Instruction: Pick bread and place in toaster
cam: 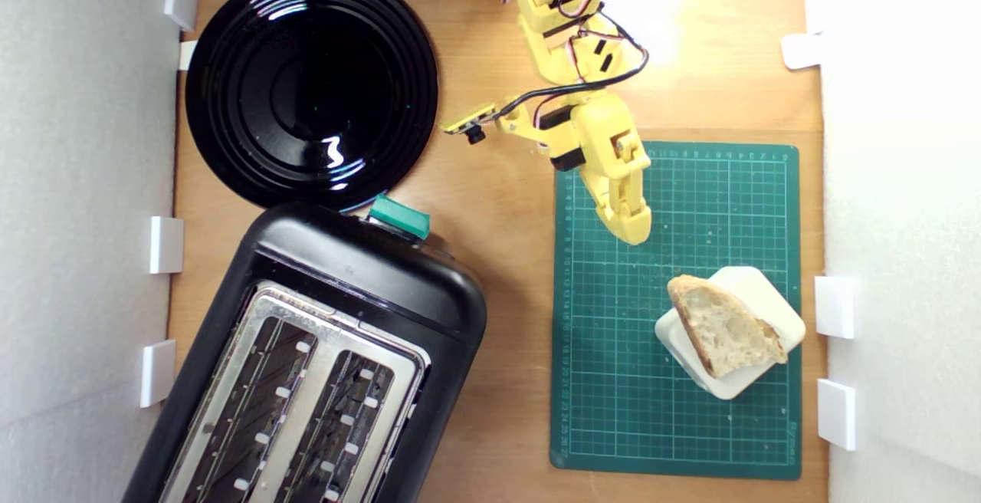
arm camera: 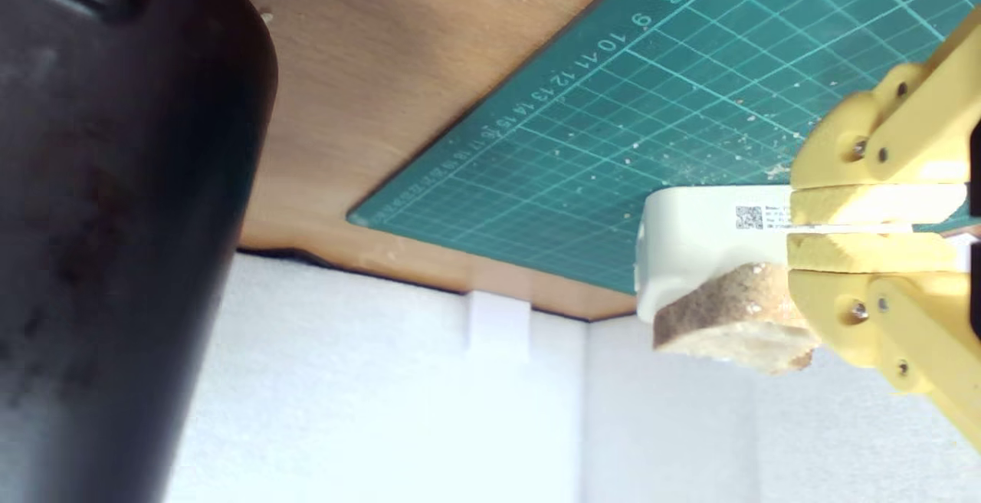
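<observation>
The bread (cam: pixel 724 327) is a crusty wedge with holey pale crumb, lying on a cream block (cam: pixel 755 288); the gripper (cam: pixel 634 233) hangs nearby, clenched and empty

In the exterior view, the bread (cam: pixel 724 328) lies on a block (cam: pixel 770 297) on the mat (cam: pixel 690 426) at the right; toaster (cam: pixel 322 365) and plate (cam: pixel 310 85) sit left on the tabletop (cam: pixel 498 219).
</observation>
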You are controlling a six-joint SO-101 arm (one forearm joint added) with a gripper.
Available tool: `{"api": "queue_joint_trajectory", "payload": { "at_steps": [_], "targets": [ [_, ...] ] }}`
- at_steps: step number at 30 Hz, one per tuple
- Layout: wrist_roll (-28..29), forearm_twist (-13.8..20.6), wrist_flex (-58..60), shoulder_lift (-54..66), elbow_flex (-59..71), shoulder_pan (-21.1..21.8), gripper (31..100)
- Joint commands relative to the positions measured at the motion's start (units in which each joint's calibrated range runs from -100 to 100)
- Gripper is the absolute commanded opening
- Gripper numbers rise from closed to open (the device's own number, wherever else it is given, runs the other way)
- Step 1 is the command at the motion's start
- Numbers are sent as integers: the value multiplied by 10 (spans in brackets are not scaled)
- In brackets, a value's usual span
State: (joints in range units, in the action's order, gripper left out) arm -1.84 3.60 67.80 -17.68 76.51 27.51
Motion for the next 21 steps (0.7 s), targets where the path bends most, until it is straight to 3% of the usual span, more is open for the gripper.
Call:
{"api": "queue_joint_trajectory", "payload": {
  "at_steps": [1, 4, 12, 21],
  "targets": [
    [-23, 0, 52, -21, -27, 14, 310],
    [-34, 2, 121, -86, -54, 17, 327],
    [-31, -3, 157, -114, -57, 17, 573],
    [-30, -3, 157, -122, -77, 17, 723]
  ]
}}
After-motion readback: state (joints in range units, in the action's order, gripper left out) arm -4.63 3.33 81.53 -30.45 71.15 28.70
